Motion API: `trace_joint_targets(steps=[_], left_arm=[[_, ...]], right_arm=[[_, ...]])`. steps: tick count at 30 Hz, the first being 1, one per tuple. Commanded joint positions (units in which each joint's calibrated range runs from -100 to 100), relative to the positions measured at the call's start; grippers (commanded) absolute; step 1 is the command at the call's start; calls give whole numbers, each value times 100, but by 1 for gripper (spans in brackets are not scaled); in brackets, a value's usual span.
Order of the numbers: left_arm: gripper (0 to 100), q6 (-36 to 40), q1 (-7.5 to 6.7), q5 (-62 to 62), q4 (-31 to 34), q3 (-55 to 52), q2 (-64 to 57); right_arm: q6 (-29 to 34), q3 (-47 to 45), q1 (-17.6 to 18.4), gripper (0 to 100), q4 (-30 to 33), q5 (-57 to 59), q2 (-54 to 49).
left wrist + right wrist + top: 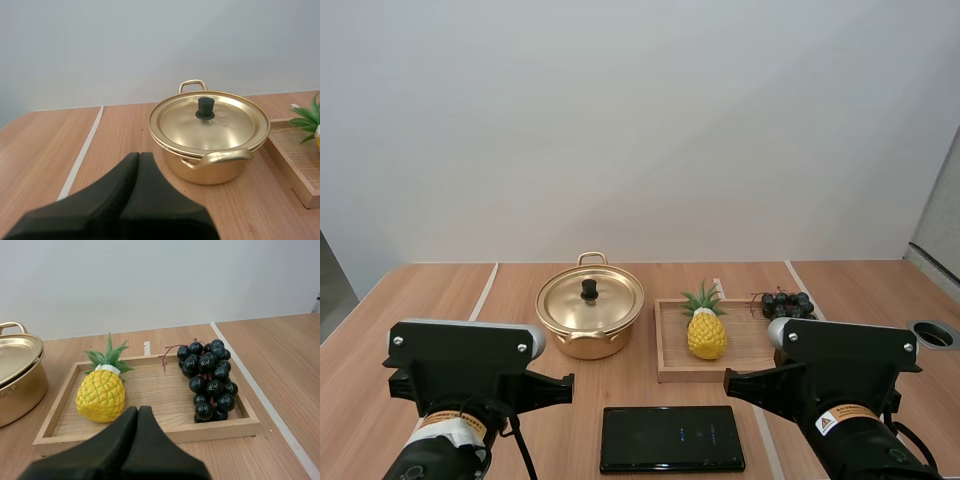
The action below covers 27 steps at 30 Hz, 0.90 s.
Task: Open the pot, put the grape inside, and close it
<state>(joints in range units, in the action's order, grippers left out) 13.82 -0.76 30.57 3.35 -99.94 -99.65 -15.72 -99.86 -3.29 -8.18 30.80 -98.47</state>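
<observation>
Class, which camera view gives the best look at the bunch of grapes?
The right wrist view: the whole bunch of grapes lies unobstructed on the wooden tray. In the high view, my right arm hides part of it. The left wrist view faces the pot.

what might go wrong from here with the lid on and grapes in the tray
The small black knob on the lid of the gold metal pot gives little to pinch, so the lid may slip. The dark grape bunch lies in the wooden tray near the yellow pineapple; the right gripper might nudge that.
</observation>
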Motion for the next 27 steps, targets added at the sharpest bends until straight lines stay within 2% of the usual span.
trace_joint_targets(steps=[1,23,27], left_arm=[[0,-18,1,-2298,-50,-6,-35],[0,-18,1,-2298,-50,-6,-35],[0,-18,1,-2298,-50,-6,-35]], right_arm=[[-12,-14,131,0,-17,-1951,-31],[-2,-14,131,0,-17,-1951,-31],[-1,-14,131,0,-396,-1951,-31]])
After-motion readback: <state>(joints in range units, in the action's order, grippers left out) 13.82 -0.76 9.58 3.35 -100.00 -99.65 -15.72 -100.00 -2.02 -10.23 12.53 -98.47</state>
